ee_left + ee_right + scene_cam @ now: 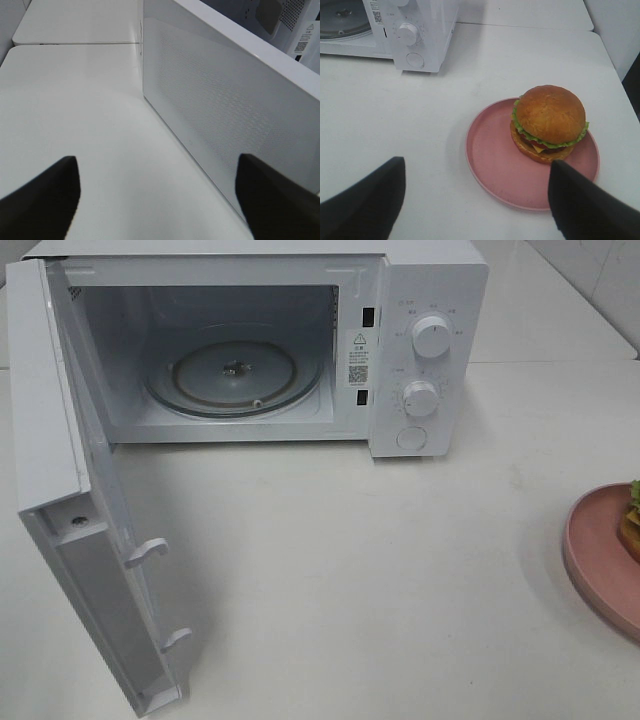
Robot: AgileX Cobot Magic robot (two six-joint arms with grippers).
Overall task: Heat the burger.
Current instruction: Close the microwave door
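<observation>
While both tools gape | burger (548,123): glossy bun, lettuce frill, on plate (495,165)

From the high camera, the burger (632,520) and pink plate (600,560) are cut off by the right edge; only a sliver of each shows. My arms and both end effectors lie outside that view. Microwave (420,340) dial labels are too small to read. Door (225,110) runs past my left wrist frame.
</observation>
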